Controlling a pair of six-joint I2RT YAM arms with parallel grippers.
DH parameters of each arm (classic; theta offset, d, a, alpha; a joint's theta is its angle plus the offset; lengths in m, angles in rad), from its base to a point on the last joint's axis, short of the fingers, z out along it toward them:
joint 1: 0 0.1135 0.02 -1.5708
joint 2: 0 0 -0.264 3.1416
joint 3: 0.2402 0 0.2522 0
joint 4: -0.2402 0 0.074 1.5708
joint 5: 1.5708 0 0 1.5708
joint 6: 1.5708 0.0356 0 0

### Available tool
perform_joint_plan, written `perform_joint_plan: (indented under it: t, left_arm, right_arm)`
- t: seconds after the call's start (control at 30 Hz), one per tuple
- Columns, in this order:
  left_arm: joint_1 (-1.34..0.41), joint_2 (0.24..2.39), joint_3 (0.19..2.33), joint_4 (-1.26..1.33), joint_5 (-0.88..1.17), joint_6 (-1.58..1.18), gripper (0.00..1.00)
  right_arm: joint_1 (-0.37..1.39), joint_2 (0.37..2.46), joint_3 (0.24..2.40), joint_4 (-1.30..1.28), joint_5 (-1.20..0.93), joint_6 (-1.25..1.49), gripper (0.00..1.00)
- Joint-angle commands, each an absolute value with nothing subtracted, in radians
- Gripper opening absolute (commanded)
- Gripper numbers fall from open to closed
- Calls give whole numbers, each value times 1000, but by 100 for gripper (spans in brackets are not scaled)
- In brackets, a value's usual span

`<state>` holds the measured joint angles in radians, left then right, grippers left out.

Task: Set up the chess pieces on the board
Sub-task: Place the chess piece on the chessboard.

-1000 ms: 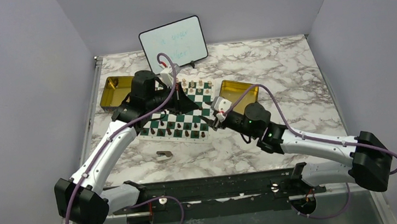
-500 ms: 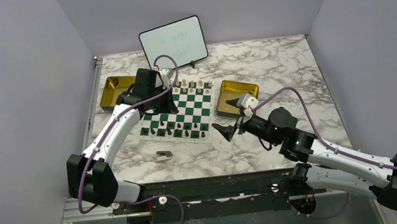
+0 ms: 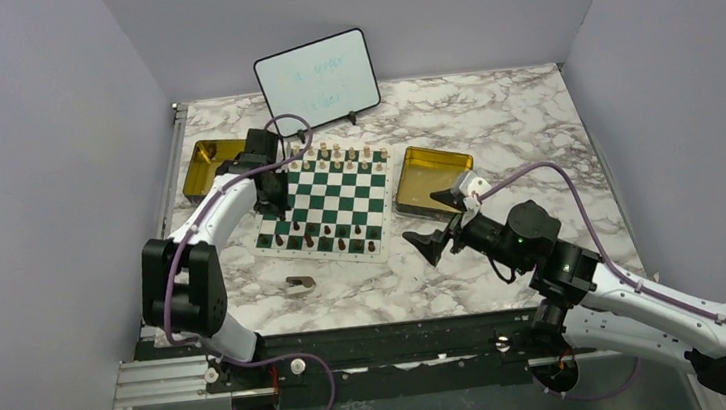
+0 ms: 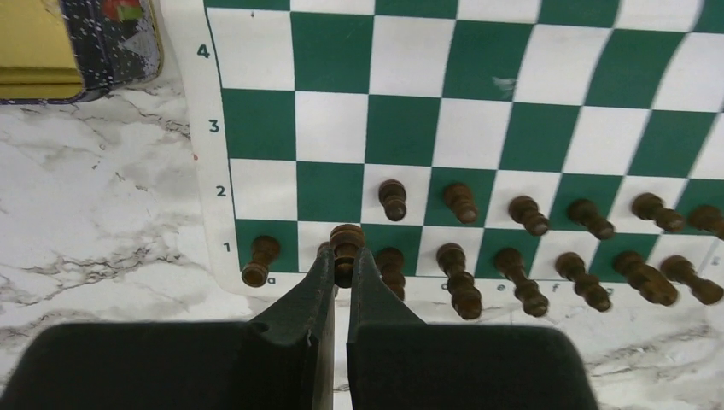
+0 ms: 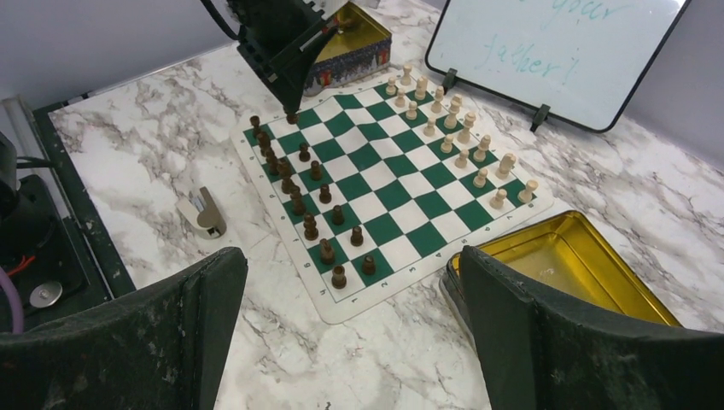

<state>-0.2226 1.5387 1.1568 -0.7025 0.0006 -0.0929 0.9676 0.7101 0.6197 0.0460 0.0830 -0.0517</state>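
Note:
The board (image 3: 338, 193) lies mid-table. Dark brown chess pieces (image 3: 327, 237) fill most of its near two rows and light tan ones (image 3: 349, 153) its far rows. My left gripper (image 3: 279, 205) hangs over the board's near left corner, shut on a dark brown piece (image 4: 346, 246). In the left wrist view that piece sits between the fingertips (image 4: 322, 275) above the first row, beside a corner piece (image 4: 259, 259); whether it touches the board (image 4: 478, 128) I cannot tell. My right gripper (image 3: 430, 245) is open and empty, off the board's near right corner (image 5: 341, 303).
A gold tin (image 3: 207, 168) sits left of the board and another gold tin (image 3: 432, 180) right of it, close to my right fingers. A whiteboard (image 3: 317, 77) stands behind. A brownish-grey stapler-like object lies on the marble in front of the board.
My left gripper has moved left across the board to its near left corner, still shut. My right gripper has opened wide and drawn back off the board toward the near right.

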Motion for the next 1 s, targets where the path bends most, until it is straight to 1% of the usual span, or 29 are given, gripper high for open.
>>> perform_joint_plan:
  t: [0.0, 0.2, 0.43, 0.97]
  left_arm:
    - [-207, 1615, 1170, -724, -66, -89, 3]
    - [-207, 1682, 1172, -725, -91, -87, 3]
    - [-207, 1718, 1177, -713, -60, -80, 3]
    - [-206, 1738, 1214, -719, -43, -77, 5]
  right_arm:
    - [971, 704, 651, 2, 90, -43, 100]
    - [973, 715, 670, -29, 79, -53, 100]
    - [973, 717, 671, -32, 75, -57, 100]
    - [973, 720, 672, -38, 74, -68, 100]
